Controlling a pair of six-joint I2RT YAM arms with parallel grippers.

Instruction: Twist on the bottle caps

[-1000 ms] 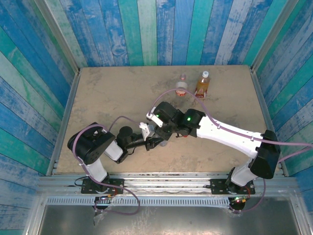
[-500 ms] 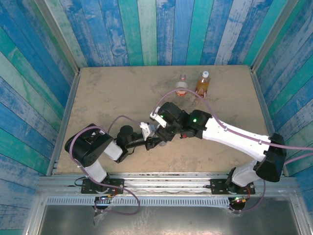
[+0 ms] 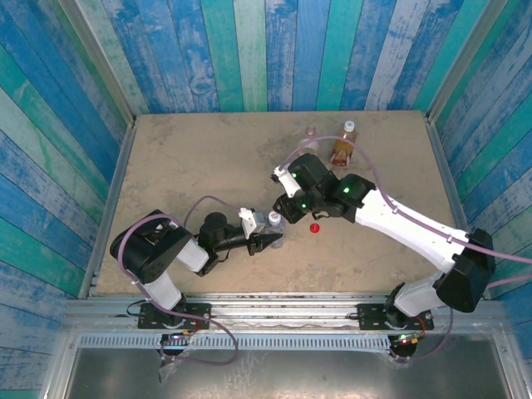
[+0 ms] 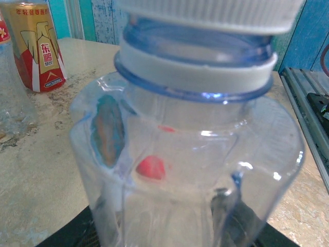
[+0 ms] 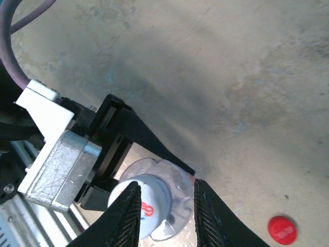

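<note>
Right gripper (image 5: 167,218) hangs tilted over the bluish bottle (image 4: 185,170), jaws parted and holding nothing. The white cap (image 5: 144,204) sits just below and between the finger tips. Left gripper (image 3: 268,235) is clamped on the bottle body and holds it upright near the front middle of the surface (image 3: 183,166); its black fingers flank the bottle in the right wrist view.

In the left wrist view the white cap is on the neck, above the collar ring. A band of bare neck shows between cap and ring, so I can't tell whether it is screwed fully down.

Red cap (image 3: 315,227) lies loose on the surface just right of the held bottle. Amber bottle (image 3: 343,148) and clear bottle (image 4: 13,87) stand together at the far side, well apart from both grippers.

Step in hand, as I judge it: capping the first bottle, with the right gripper between grips on the cap.

Next move, if the cap is loose: lower the right gripper, close on the cap rim, twist while the left holds firm. If it is tight, the right gripper goes for the red cap, a low flat pinch off the surface, and the left has to let go of this bottle and fetch another.
</note>
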